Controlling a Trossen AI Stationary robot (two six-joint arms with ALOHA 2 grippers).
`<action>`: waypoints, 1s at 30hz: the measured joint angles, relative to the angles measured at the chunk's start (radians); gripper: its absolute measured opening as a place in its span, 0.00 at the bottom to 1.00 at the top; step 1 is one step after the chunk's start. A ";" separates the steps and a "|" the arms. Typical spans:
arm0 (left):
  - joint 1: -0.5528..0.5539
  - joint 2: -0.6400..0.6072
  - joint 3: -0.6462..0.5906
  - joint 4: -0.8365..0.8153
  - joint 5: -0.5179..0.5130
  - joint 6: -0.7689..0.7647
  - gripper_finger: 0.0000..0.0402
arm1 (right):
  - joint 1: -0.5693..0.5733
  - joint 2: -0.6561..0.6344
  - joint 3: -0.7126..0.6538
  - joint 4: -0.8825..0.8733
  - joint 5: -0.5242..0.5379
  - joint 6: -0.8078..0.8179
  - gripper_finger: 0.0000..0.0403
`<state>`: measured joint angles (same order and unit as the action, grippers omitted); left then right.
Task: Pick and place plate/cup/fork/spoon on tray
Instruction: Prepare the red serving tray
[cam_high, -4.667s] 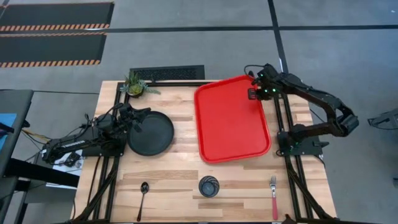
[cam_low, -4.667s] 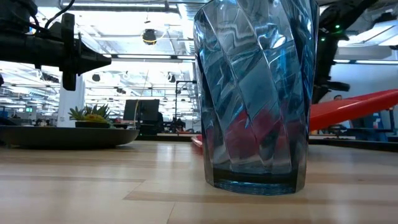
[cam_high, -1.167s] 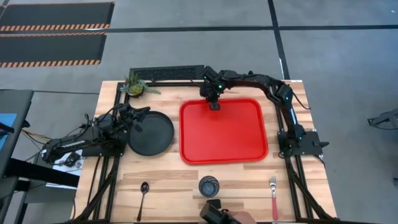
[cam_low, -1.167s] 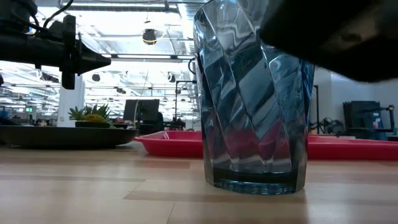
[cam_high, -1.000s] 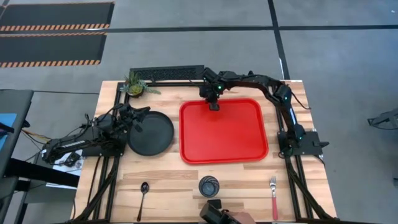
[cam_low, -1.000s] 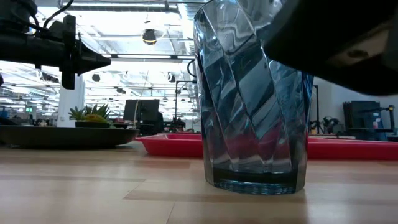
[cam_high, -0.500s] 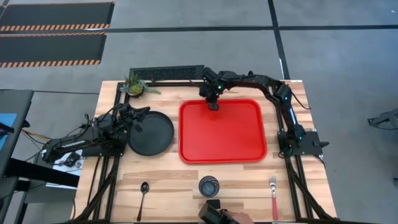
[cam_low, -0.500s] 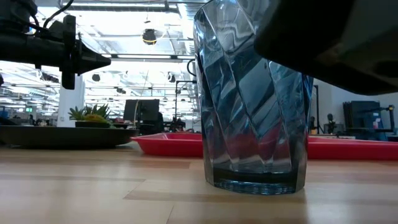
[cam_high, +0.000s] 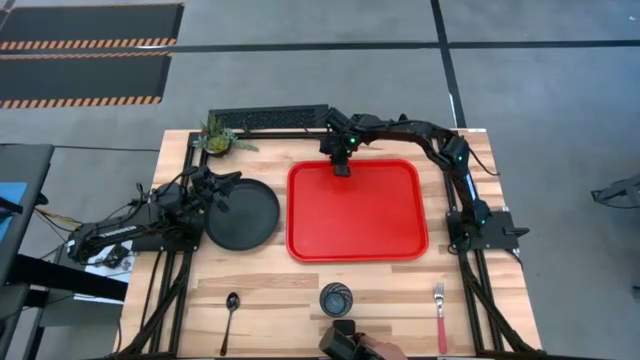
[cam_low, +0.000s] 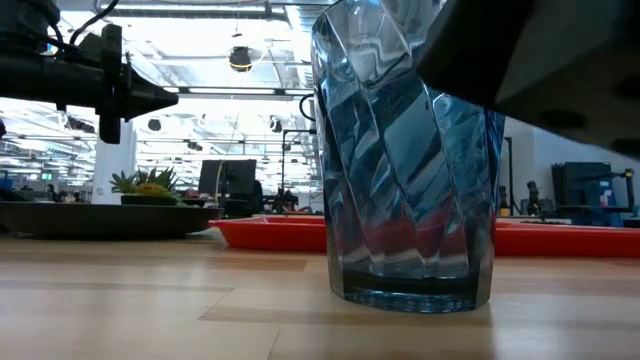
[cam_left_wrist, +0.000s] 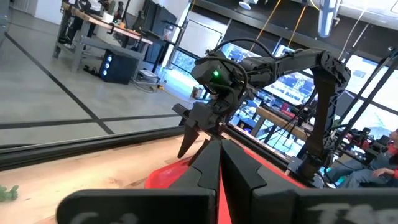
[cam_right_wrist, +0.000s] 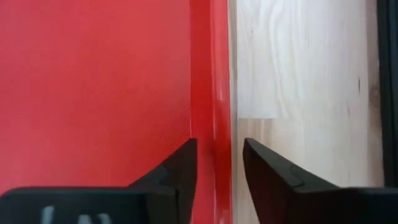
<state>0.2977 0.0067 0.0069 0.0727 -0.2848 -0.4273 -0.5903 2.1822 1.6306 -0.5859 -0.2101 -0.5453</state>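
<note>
The big red tray (cam_high: 357, 212) lies flat in the middle of the wooden surface (cam_high: 280, 290). It is smooth plastic with round corners and a raised rim.

The right gripper (cam_high: 341, 168) sits at the tray's far rim. Its fingers (cam_right_wrist: 180, 165) are spread, one on each side of the rim, not squeezing it.

The left gripper (cam_high: 226, 192) hangs over the left edge of the round black plate (cam_high: 243, 214), fingers pressed together.

The cup (cam_high: 336, 299), spoon (cam_high: 230, 318) and fork (cam_high: 439, 314) lie along the near edge.

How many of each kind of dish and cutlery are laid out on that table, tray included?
Tray: 1
Plate: 1
Cup: 1
Fork: 1
Spoon: 1
Total: 5
</note>
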 joint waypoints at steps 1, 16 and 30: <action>0.000 0.000 0.000 0.000 0.000 -0.001 0.00 | 0.000 0.000 0.000 0.000 0.000 0.000 0.41; 0.000 0.000 0.000 -0.004 0.050 -0.019 0.00 | 0.001 -0.202 0.002 -0.244 0.030 0.080 0.15; 0.000 0.047 0.028 -0.098 0.097 -0.013 0.00 | -0.119 -0.729 -0.631 -0.353 0.087 0.155 0.01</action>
<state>0.2977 0.0533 0.0345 -0.0252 -0.1875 -0.4404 -0.7092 1.4532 0.9994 -0.9387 -0.1230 -0.3906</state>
